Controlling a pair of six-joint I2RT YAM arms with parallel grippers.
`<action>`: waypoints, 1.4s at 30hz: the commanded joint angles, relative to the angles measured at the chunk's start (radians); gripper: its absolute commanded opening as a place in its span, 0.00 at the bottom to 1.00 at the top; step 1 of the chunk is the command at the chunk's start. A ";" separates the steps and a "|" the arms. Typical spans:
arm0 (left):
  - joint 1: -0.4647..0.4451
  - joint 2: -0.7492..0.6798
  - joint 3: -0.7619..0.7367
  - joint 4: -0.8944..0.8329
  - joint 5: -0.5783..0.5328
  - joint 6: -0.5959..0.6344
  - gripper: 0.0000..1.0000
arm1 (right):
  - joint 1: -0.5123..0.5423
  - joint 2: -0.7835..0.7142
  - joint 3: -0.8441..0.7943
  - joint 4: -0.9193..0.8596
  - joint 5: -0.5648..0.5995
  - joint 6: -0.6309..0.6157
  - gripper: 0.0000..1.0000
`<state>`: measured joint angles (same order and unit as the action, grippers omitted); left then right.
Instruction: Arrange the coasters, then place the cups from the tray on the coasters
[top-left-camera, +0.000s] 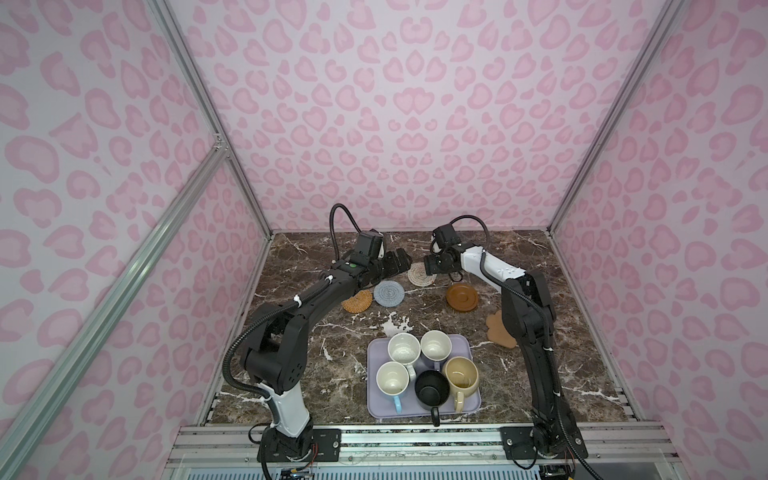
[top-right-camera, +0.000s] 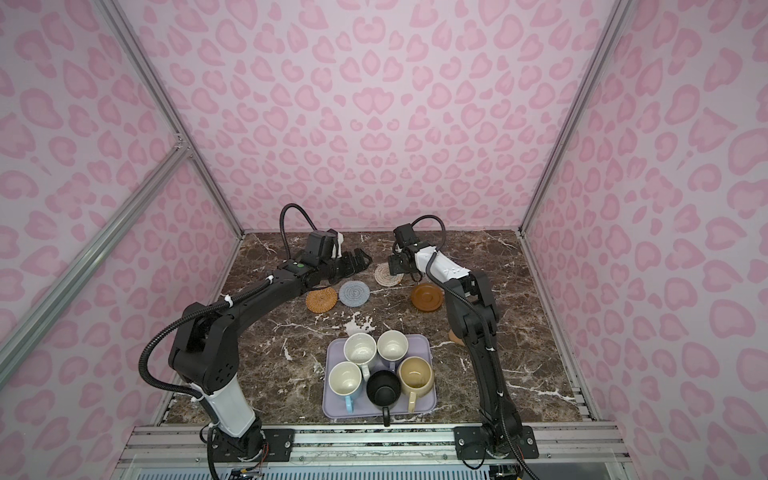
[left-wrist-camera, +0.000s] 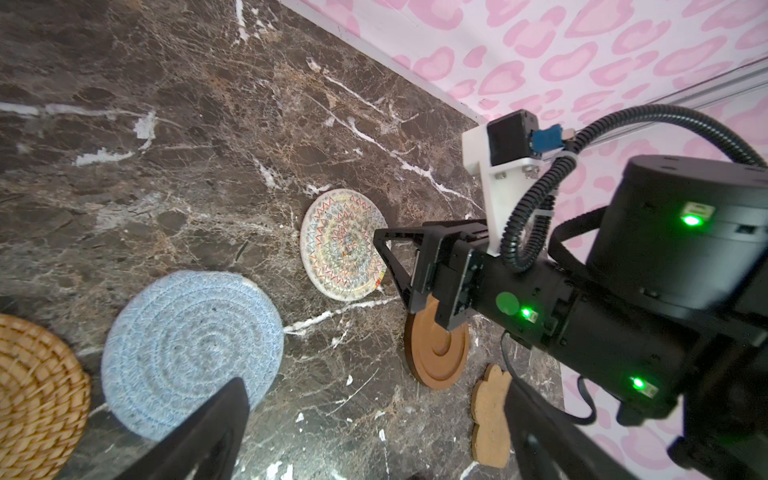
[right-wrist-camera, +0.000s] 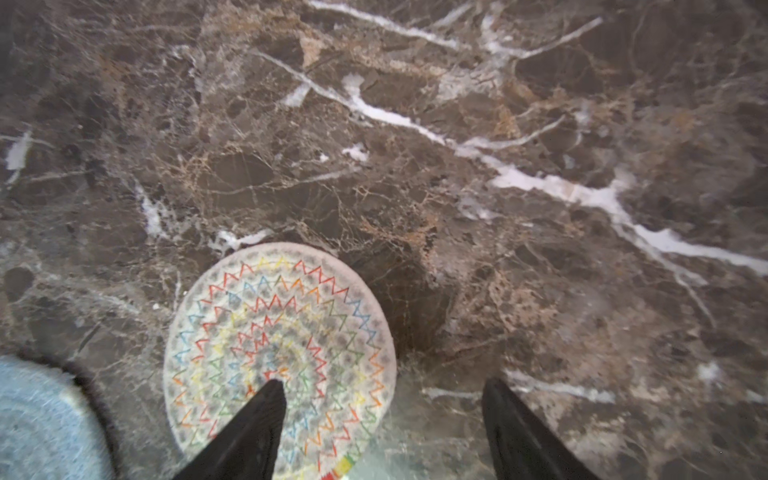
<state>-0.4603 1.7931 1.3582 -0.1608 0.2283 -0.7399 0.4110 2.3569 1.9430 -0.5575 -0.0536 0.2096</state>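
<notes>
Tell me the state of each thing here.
Left gripper, open, empty.
Right gripper, open, one finger over the cream coaster.
Cream coaster, flat, bare.
Orange coaster, flat, bare.
Grey-blue coaster, flat, bare.
Wooden coaster, flat, bare.
Paw coaster, flat, partly hidden.
Tray, loaded.
White cup, upright on tray.
Lavender cup, upright on tray.
Blue cup, upright on tray.
Black cup, upright on tray.
Beige cup, upright on tray.

Both top views high, facing down, wrist views close, all sharing cream coaster (right-wrist-camera: 291, 324)
</notes>
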 joint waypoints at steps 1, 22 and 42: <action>-0.001 0.011 0.019 0.000 -0.019 0.010 0.98 | 0.000 0.047 0.057 -0.067 -0.005 -0.024 0.73; -0.007 0.017 0.013 -0.030 -0.097 -0.015 0.98 | 0.041 0.109 0.138 -0.262 0.090 -0.078 0.52; -0.010 -0.024 -0.007 -0.046 -0.120 -0.010 0.98 | 0.079 -0.045 -0.124 -0.153 0.031 -0.092 0.51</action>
<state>-0.4698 1.7779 1.3560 -0.2142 0.1013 -0.7502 0.4763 2.2890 1.8233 -0.6704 -0.0055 0.1280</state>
